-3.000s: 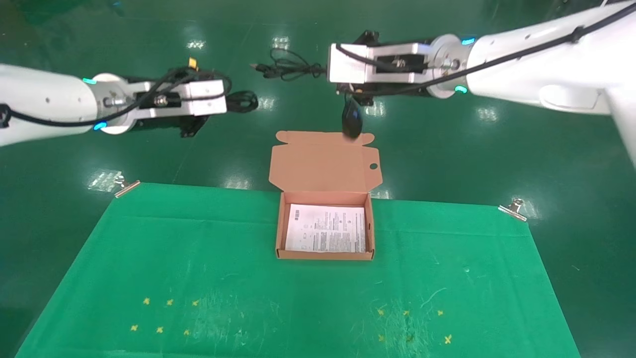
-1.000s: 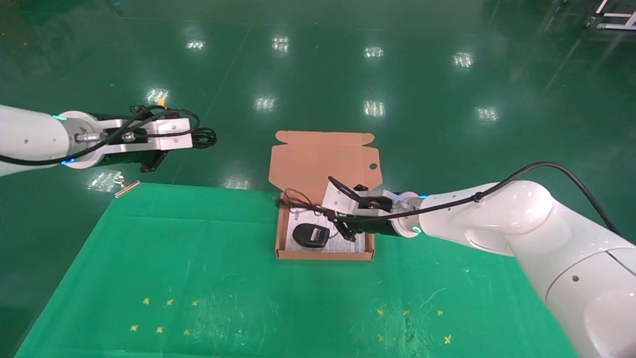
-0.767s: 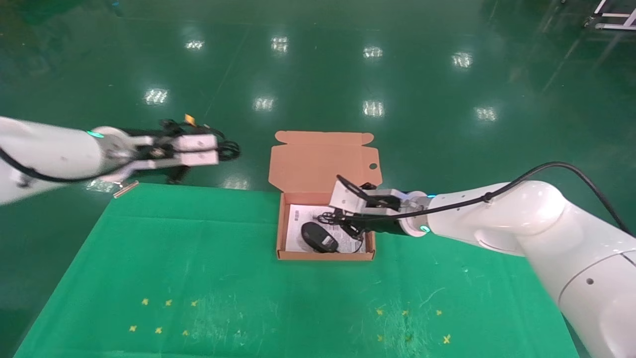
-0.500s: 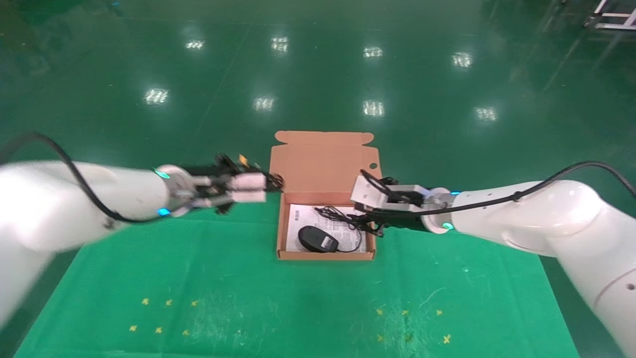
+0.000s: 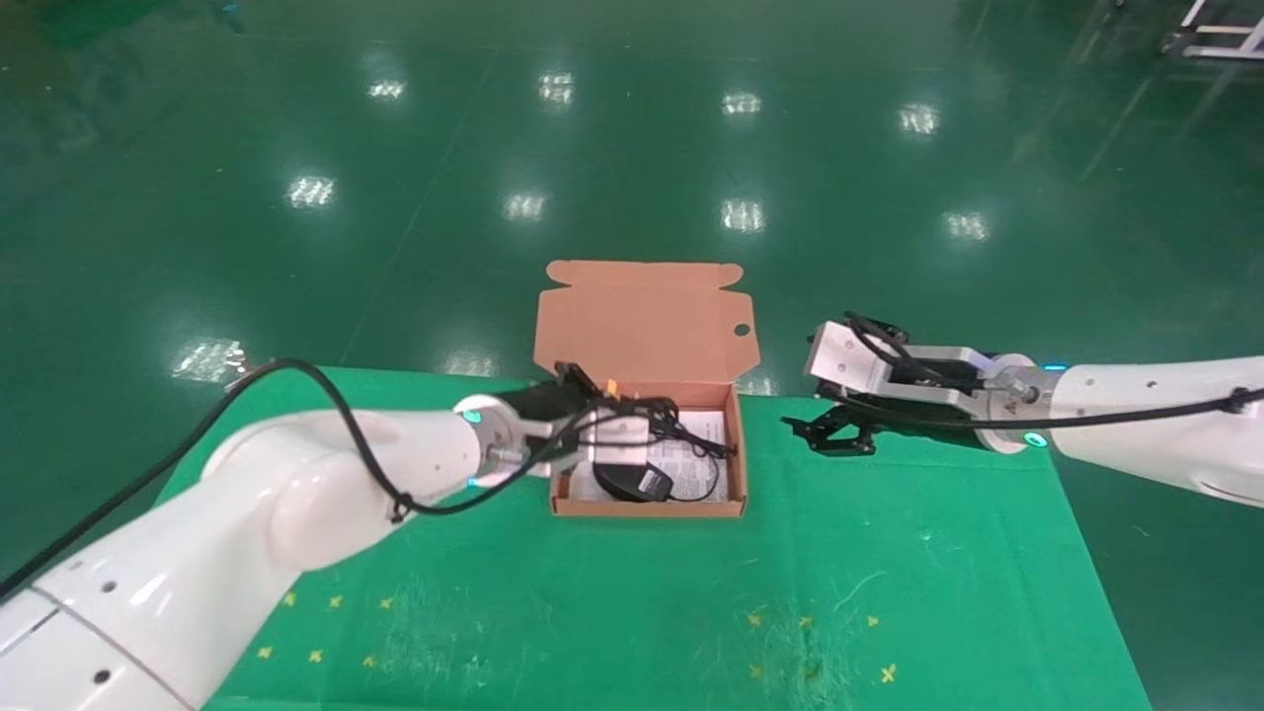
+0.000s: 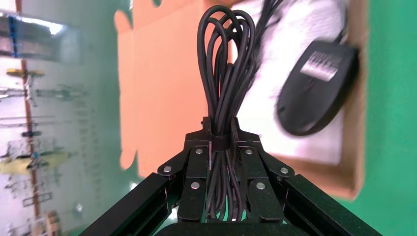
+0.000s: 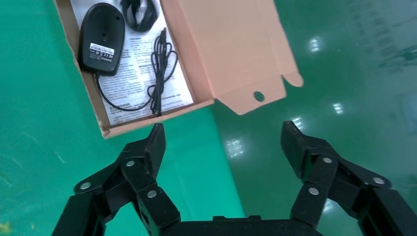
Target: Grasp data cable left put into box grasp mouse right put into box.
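Over the open box [image 5: 647,509], left gripper [image 6: 220,142] clenched on the data cable [image 6: 225,64]. Left wrist view shows what the head view hides: fingers pinching the looped bundle about midway, its long axis running straight out from the jaws, loops fanned at the free end above the box's lid and printed sheet. Head view shows only a dark tangle at the left gripper [image 5: 632,427], above the box's far-left part. Mouse [image 5: 633,480] lies belly-up inside the box on the sheet, label showing; in the right wrist view the mouse [image 7: 102,38] has its long axis roughly along the box's long side, cord trailing out and bunched beside it. Right gripper [image 5: 823,435] hangs off the box's right side over the green cloth [image 5: 889,553], fingers spread wide and holding nothing, as the right wrist view confirms [image 7: 223,142].
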You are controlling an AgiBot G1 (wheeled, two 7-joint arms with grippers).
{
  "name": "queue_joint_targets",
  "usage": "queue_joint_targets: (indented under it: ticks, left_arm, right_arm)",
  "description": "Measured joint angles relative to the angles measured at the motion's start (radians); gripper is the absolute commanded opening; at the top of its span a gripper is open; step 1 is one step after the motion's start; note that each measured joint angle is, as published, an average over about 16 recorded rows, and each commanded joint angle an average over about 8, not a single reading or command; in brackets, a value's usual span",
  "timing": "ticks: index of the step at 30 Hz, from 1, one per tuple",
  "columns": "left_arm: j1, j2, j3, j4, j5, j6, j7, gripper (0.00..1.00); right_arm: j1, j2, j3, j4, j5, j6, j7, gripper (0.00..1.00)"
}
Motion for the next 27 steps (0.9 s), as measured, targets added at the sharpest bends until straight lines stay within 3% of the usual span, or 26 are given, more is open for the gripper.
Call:
queue_joint_targets:
  ticks: [4, 12, 27]
  left_arm:
    - [-0.007, 0.009, 0.067, 0.014, -0.057, -0.038, -0.001, 0.00]
    - [-0.028, 0.014, 0.166, 0.022, -0.134, -0.085, -0.021, 1.00]
    - [-0.054, -0.001, 0.168, 0.001, -0.144, -0.109, -0.029, 1.00]
  right_arm:
    - [-0.008, 0.060, -0.011, 0.097, -0.030, 0.012, 0.067, 1.00]
    - [-0.015, 0.127, -0.028, 0.213, -0.078, 0.029, 0.152, 1.00]
    - [0.002, 0.126, -0.023, 0.219, -0.087, 0.041, 0.154, 1.00]
